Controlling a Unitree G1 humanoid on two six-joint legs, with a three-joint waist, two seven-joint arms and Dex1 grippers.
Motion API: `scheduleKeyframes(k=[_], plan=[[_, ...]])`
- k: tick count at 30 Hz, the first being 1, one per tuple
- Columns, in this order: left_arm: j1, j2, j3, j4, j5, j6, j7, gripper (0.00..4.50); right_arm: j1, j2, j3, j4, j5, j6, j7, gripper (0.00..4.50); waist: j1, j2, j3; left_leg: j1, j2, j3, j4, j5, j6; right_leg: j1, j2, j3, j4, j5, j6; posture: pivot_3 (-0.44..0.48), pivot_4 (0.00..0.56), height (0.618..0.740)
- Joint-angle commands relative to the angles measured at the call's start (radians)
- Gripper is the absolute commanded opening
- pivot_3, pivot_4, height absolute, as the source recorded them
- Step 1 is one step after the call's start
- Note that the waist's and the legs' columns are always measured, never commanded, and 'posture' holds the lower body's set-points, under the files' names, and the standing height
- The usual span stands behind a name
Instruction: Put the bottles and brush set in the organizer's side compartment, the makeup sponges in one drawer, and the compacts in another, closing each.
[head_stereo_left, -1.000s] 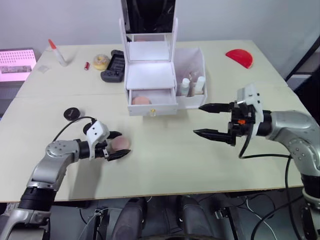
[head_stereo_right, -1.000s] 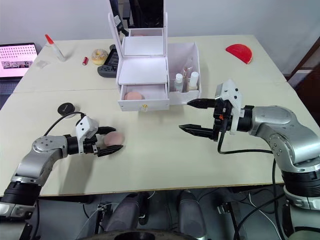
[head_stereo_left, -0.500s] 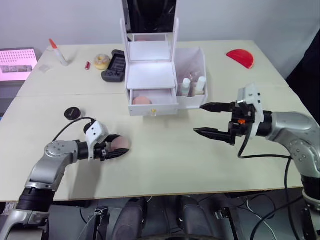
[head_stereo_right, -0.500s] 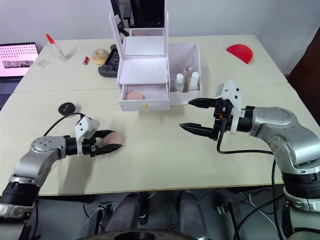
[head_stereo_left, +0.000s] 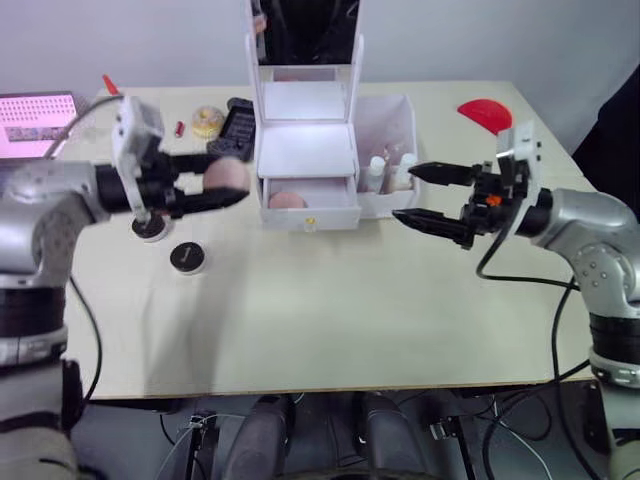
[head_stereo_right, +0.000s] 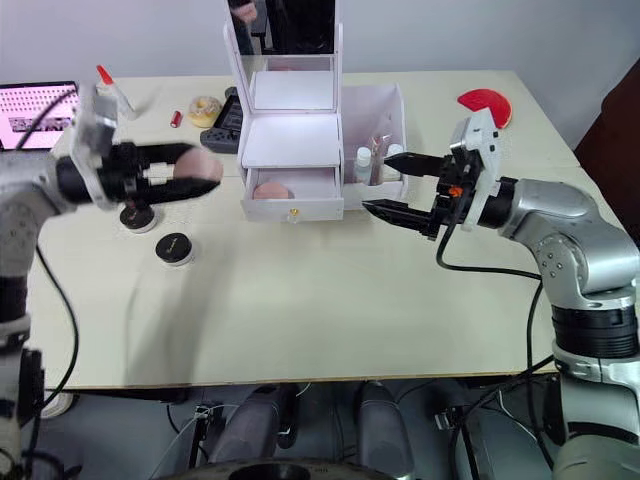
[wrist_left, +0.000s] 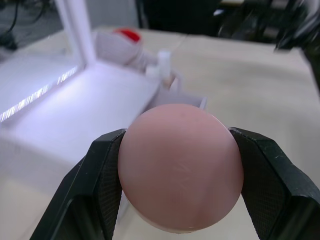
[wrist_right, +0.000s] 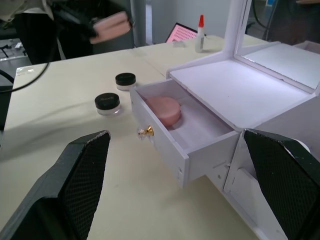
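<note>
Two compacts (head_stereo_left: 187, 257) sit on the bench (head_stereo_left: 320, 310) at left centre, and I have my right gripper (head_stereo_left: 424, 195) at right centre with fingers spread wide, just in front of the side bin (head_stereo_left: 398, 125). Farther up on the left, my left gripper (head_stereo_left: 225, 182) clamps a sponge (head_stereo_left: 226, 174) in the air beside the organizer (head_stereo_left: 305, 140), whose upper drawer (head_stereo_left: 308, 203) stands open with another sponge (head_stereo_left: 286, 200) inside.

sponge (head_stereo_left: 226, 176) – held, L end effector (head_stereo_left: 222, 184) | 2nd sponge (head_stereo_left: 285, 200) – in open drawer (head_stereo_left: 307, 203)
</note>
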Motion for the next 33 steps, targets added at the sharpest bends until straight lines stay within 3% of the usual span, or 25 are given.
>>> scheduleKeyframes(k=[1, 6, 13, 20, 32, 33], plan=[[-0.107, -0.069, -0.083, 0.08, 0.044, -0.038, -0.032, 2.68, -0.016, 0.01, -0.011, -0.015, -0.005, -0.021, -0.004, 4.5, -0.001, 0.0, 0.0, 0.0, 0.0, 0.0, 0.0, 0.0, 0.0, 0.0, 0.0, 0.0, 0.0, 0.0, 0.0, 0.0, 0.15, 0.737], [-0.258, -0.213, -0.215, 0.347, 0.186, -0.186, -0.087, 2.68, -0.005, 0.029, -0.004, -0.041, -0.009, -0.022, -0.024, 4.5, -0.003, 0.0, 0.0, 0.0, -0.002, 0.001, 0.001, 0.0, 0.0, 0.0, 0.001, 0.0, 0.0, 0.0, 0.0, 0.0, 0.15, 0.737], [-0.353, -0.333, -0.262, 0.605, 0.291, -0.323, -0.138, 2.68, 0.038, 0.037, -0.03, -0.108, 0.011, -0.002, -0.072, 4.5, -0.02, 0.0, 0.0, -0.001, -0.001, 0.001, 0.0, 0.0, 0.0, -0.001, 0.002, 0.0, 0.001, 0.0, 0.001, 0.0, 0.15, 0.737], [-0.375, -0.402, -0.256, 0.71, 0.357, -0.401, -0.138, 2.68, 0.079, 0.031, -0.062, -0.16, 0.038, 0.021, -0.106, 4.5, -0.021, 0.0, 0.0, -0.002, -0.001, 0.0, 0.0, 0.0, 0.0, -0.001, 0.002, 0.0, 0.001, 0.001, 0.001, 0.0, 0.15, 0.737], [-0.395, -0.426, -0.229, 0.794, 0.394, -0.445, -0.129, 2.68, 0.098, 0.029, -0.074, -0.185, 0.059, 0.039, -0.131, 4.5, -0.021, -0.001, 0.0, -0.002, -0.001, -0.003, 0.001, 0.0, 0.0, -0.001, 0.002, 0.0, 0.001, 0.001, 0.001, 0.0, 0.15, 0.737], [-0.393, -0.425, -0.228, 0.791, 0.394, -0.443, -0.131, 3.18, 0.098, 0.029, -0.074, -0.185, 0.06, 0.04, -0.131, 4.5, -0.021, -0.001, 0.0, -0.002, -0.001, -0.003, 0.001, 0.0, 0.0, -0.001, 0.002, 0.0, 0.001, 0.001, 0.001, 0.0, 0.15, 0.737]])
